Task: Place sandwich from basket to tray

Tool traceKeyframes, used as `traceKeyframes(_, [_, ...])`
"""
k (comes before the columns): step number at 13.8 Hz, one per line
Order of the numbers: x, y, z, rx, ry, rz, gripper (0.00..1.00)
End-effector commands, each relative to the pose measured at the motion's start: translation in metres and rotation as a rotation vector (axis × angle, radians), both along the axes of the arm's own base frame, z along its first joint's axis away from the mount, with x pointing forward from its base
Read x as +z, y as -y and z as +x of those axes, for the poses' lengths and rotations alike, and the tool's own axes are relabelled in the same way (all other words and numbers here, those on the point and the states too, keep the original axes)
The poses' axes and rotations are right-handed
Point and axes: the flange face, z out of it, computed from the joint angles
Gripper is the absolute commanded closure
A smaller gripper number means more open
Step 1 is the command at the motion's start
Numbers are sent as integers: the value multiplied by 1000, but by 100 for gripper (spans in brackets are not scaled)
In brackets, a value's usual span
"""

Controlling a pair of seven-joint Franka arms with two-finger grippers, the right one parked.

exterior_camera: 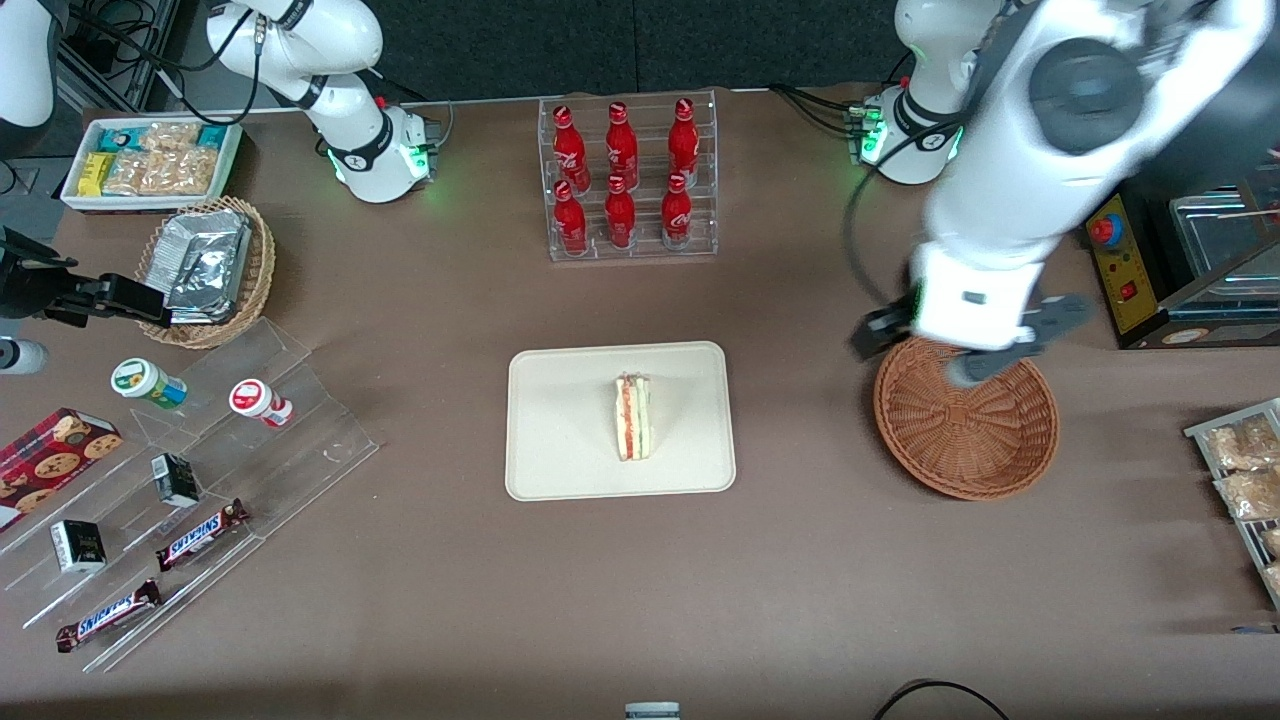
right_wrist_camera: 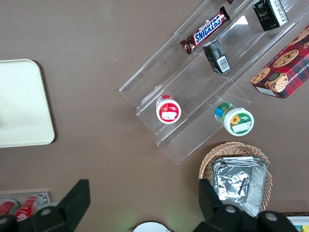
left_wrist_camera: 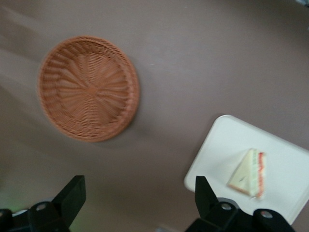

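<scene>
I see the sandwich lying on the tray at mid-table, filling edge facing the parked arm's end. The basket sits toward the working arm's end of the table and holds nothing. My end effector hangs above the basket's rim farthest from the front camera. The front view blurs its fingers; the left wrist view shows the fingers spread wide apart, nothing between them, with basket, tray and sandwich below.
</scene>
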Motion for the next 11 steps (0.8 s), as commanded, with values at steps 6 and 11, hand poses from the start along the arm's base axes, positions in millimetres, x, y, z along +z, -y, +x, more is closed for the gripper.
traceKeyframes(6, [5,-76,-36,-277,-114,8,0])
traceKeyframes(11, [8,-148,-62,-413,-131,-96,0])
